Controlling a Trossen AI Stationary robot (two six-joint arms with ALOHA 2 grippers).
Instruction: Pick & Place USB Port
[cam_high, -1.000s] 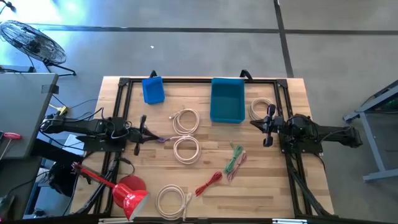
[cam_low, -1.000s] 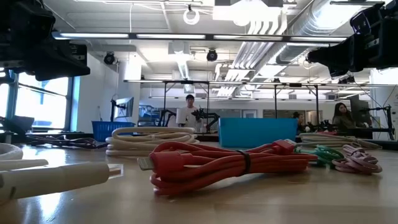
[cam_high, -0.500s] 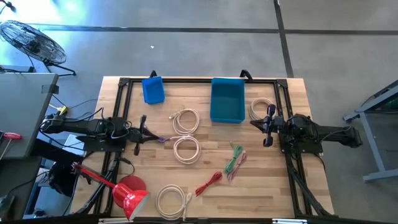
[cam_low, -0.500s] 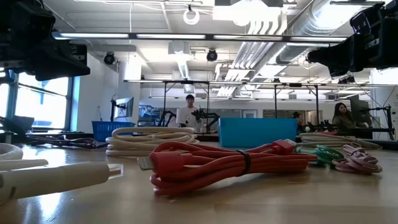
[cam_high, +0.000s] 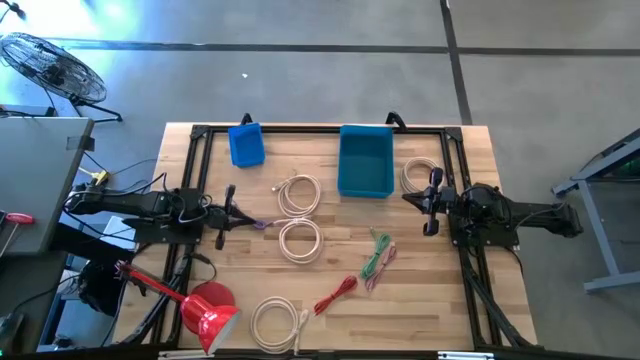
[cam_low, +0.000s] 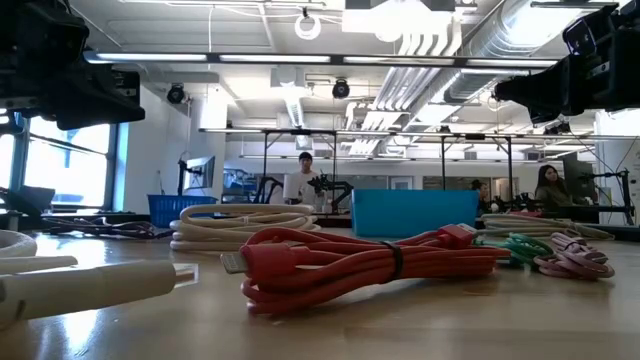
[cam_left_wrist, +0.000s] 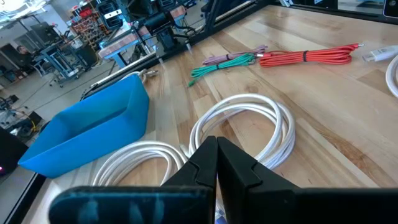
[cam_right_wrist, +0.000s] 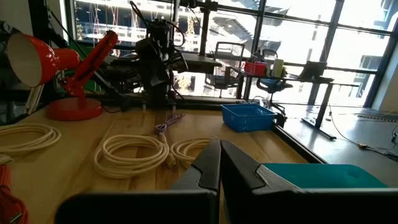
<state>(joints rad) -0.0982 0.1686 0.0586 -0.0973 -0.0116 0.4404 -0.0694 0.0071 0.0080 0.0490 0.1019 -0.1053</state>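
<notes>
Several bundled USB cables lie flat on the wooden table: white coils (cam_high: 298, 193) (cam_high: 300, 240) (cam_high: 275, 322) (cam_high: 420, 175), a red one (cam_high: 335, 295), a green one (cam_high: 377, 254), a pink one (cam_high: 378, 272) and a small purple one (cam_high: 262, 223). The large blue bin (cam_high: 365, 160) stands near the far edge. My left gripper (cam_high: 226, 214) hovers at the table's left side, beside the purple cable, shut (cam_left_wrist: 216, 163) and empty. My right gripper (cam_high: 431, 202) hovers at the right side, near the rightmost white coil, shut (cam_right_wrist: 219, 163) and empty.
A small blue bin (cam_high: 246, 145) sits at the far left. A red desk lamp (cam_high: 205, 310) stands at the near left corner. A black frame (cam_high: 320, 128) runs along the table's edges. Bare wood shows between the coils and the right arm. People are in the room beyond.
</notes>
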